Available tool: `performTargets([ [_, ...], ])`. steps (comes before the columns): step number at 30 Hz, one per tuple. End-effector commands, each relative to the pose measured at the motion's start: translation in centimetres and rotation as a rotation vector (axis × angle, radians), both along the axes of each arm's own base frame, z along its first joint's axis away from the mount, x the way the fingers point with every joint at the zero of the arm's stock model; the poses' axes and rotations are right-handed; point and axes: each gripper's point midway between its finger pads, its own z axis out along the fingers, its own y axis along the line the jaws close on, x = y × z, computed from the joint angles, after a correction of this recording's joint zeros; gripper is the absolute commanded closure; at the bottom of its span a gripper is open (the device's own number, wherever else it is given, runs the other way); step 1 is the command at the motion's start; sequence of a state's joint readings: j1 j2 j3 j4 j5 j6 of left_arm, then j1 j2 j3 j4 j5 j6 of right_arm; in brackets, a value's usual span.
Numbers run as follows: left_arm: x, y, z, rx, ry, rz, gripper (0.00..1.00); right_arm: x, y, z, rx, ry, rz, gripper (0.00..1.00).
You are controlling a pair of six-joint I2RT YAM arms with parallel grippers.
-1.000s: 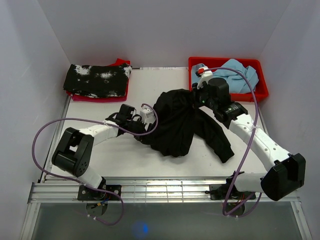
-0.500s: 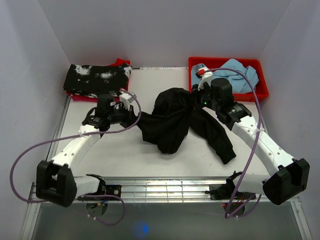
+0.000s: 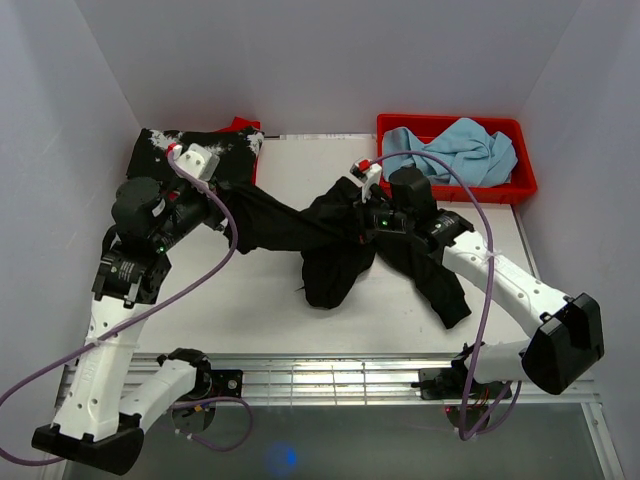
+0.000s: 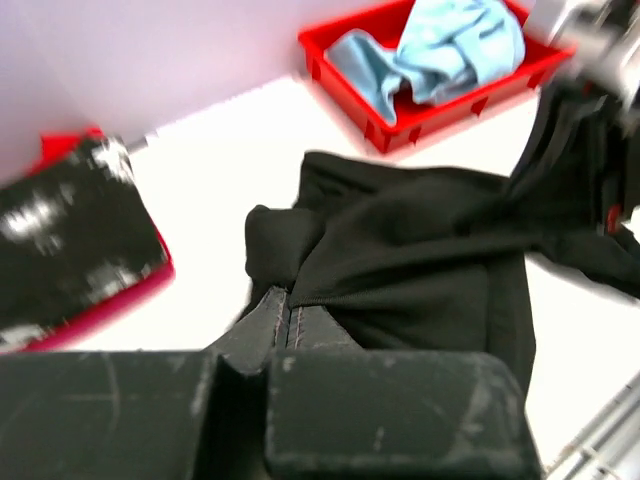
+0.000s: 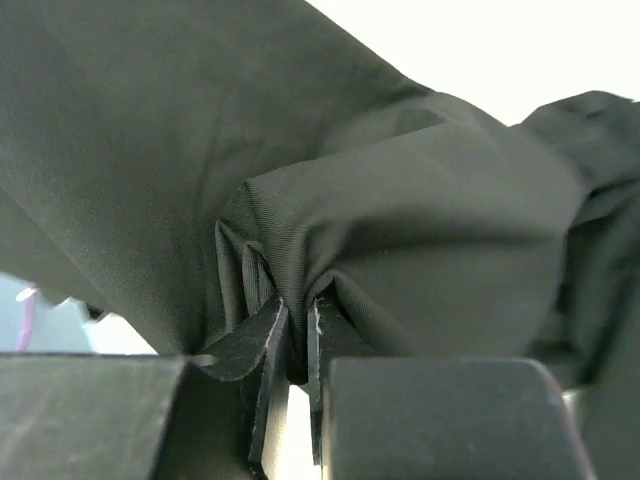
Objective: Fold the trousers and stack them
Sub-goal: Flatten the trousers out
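Overhead view of a white bench [image 3: 250,300]. At the left of the frame, the left hand [image 3: 224,204] is clenched on one end of the trousers [image 3: 330,240], with black cloth pinched between its fingers [image 4: 275,318]. From there the trousers run rightward as a taut band, their long axis almost level across the frame. At the centre the right hand [image 3: 364,216] is clamped on a bunched fold. Below it the remaining fabric sags in a heap on the bench. One leg trails toward the lower right, nearer the right arm, so spreading it likely falls to that side.
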State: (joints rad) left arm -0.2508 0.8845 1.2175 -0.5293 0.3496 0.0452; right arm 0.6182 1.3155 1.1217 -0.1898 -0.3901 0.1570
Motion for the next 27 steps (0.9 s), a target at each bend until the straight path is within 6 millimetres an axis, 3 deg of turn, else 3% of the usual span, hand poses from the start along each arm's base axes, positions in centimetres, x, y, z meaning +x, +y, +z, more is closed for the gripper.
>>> performTargets([
  [1, 1.6, -0.7, 3.0, 0.021, -0.110, -0.043, 1.00, -2.1, 1.5, 0.5, 0.070, 0.035, 0.104, 0.92],
  [3, 3.0, -2.0, 4.0, -0.012, -0.138, -0.087, 1.00, -2.6, 1.4, 0.3, 0.068, 0.041, 0.117, 0.92],
  [4, 4.3, -3.2, 3.2, -0.039, -0.096, -0.130, 1.00, -2.8, 1.2, -0.1, 0.061, 0.046, 0.113, 0.92],
  [6, 6.1, -4.7, 3.8, -0.075, -0.118, -0.168, 1.00, -2.7, 0.4, 0.4, 0.057, 0.015, 0.080, 0.92],
  [7, 7.8, -6.3, 2.1, -0.089, -0.063, -0.191, 1.00, -2.8, 0.0, 0.0, 0.048, 0.015, 0.064, 0.92],
  [8, 8.6, -7.4, 2.9, -0.124, -0.070, -0.214, 1.00, -2.9, -0.6, 0.6, 0.052, -0.012, 0.042, 0.92],
  [10, 9.8, -10.1, 2.2, -0.145, -0.047, -0.265, 1.00, -3.1, -1.6, 0.3, 0.038, -0.022, 0.022, 0.92],
  [11, 11.3, -11.8, 1.8, -0.163, -0.039, -0.295, 1.00, -3.2, -2.3, 0.9, 0.036, -0.047, -0.003, 0.92],
  [13, 11.8, -14.9, 1.0, -0.177, -0.025, -0.358, 1.00, -3.4, -3.7, 0.1, -0.009, -0.040, -0.044, 0.92],
  [14, 13.1, -16.5, 0.5, -0.184, -0.029, -0.384, 1.00, -3.7, -4.6, 0.0, -0.019, -0.045, -0.067, 0.92],
  [17, 13.3, -20.4, -1.1, -0.193, 0.008, -0.461, 1.00, -3.8, -7.4, -0.9, -0.066, -0.021, -0.146, 0.92],
  [20, 13.6, -24.0, -4.6, -0.176, 0.114, -0.534, 1.00, -4.1, -9.6, -1.9, -0.092, 0.026, -0.200, 0.92],
  [22, 13.4, -25.9, -7.2, -0.153, 0.191, -0.584, 0.81, -4.2, -10.6, -2.5, -0.100, 0.047, -0.226, 0.92],
  [24, 12.5, -26.4, -9.9, -0.108, 0.301, -0.613, 0.58, -4.6, -11.5, -3.0, -0.112, 0.061, -0.241, 0.92],
  [25, 12.8, -26.7, -10.2, -0.079, 0.302, -0.619, 0.30, -4.7, -11.7, -3.1, -0.117, 0.059, -0.245, 0.92],
  [27, 12.2, -25.7, -12.2, -0.016, 0.402, -0.585, 0.15, -4.9, -12.8, -3.4, -0.140, 0.062, -0.276, 0.92],
])
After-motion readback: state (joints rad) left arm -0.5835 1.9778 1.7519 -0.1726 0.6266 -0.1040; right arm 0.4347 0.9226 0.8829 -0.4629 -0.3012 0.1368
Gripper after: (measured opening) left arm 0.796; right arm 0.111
